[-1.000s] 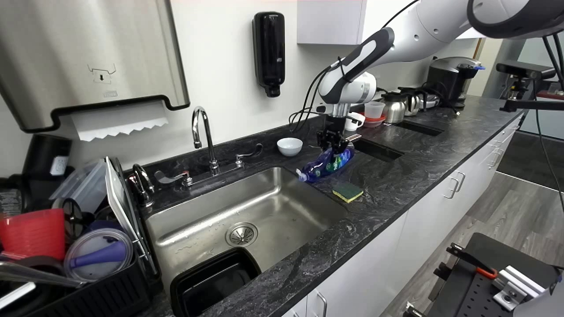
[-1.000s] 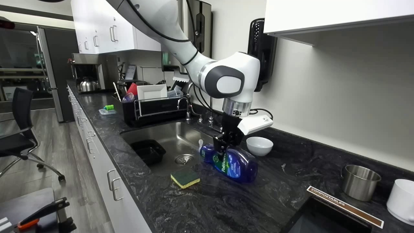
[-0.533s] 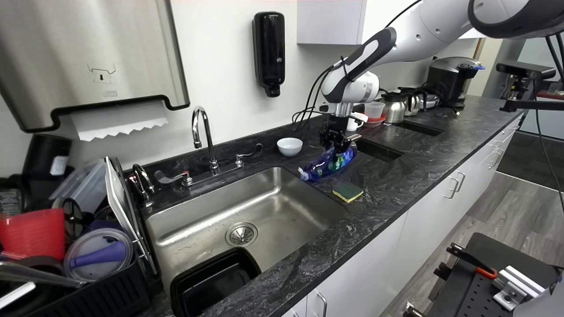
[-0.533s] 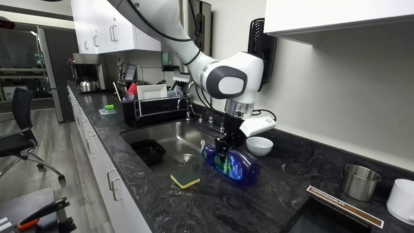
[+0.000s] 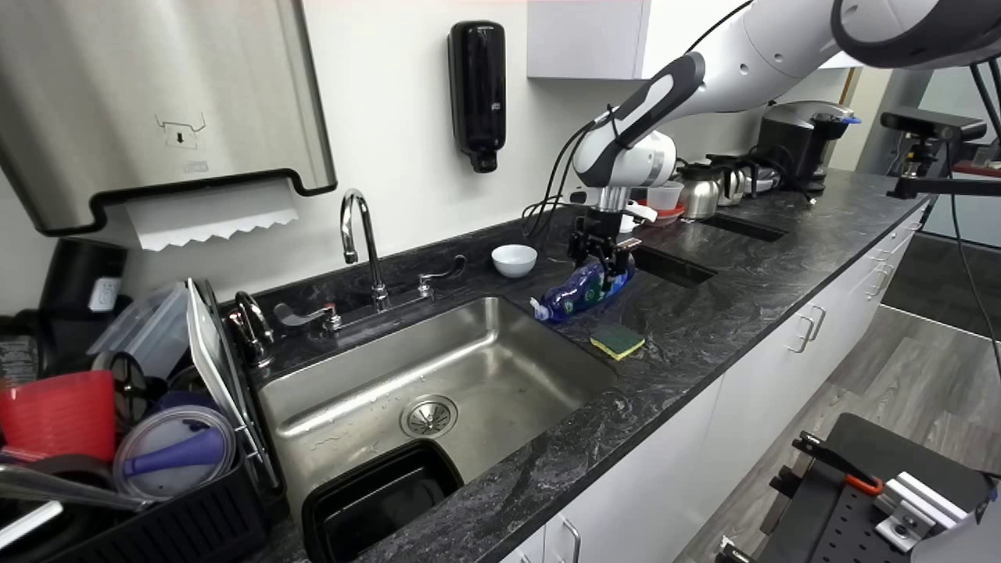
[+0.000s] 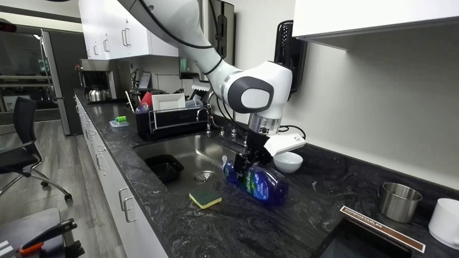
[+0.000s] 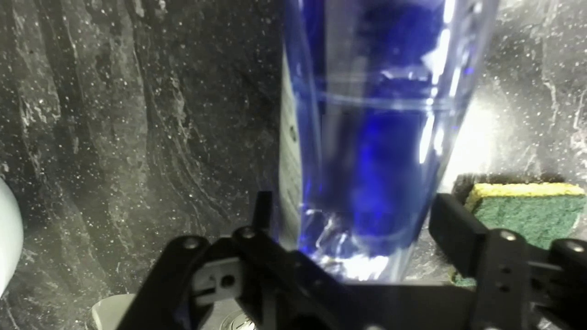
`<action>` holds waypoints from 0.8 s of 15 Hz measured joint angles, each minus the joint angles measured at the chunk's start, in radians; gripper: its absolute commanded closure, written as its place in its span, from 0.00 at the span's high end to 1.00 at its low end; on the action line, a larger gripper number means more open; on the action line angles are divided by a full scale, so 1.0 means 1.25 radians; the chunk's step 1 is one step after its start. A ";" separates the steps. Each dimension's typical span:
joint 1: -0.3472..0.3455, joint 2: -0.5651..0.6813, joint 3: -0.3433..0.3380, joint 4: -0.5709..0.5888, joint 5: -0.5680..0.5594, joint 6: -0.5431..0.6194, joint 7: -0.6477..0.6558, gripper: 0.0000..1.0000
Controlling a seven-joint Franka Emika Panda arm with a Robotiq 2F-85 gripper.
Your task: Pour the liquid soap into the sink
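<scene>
Soap bottle (image 6: 260, 186): lying on its side on the countertop (image 6: 229, 229), cap (image 5: 539, 310) pointing toward the sink (image 5: 500, 391) | likely weighing heavy, slick plastic giving when squeezed; mid-body probably offering firmest hold | jaws standing spread astride it | since half a second ago: jaws parting wider, bottle hardly shifting

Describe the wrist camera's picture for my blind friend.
A clear bottle of blue liquid, on its side, fills the middle, with a black robot finger to either side. Dark speckled countertop shows around it; a green-and-yellow sponge lies at right.
</scene>
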 measured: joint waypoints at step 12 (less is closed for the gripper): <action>0.011 -0.017 0.031 -0.003 -0.001 -0.012 0.000 1.00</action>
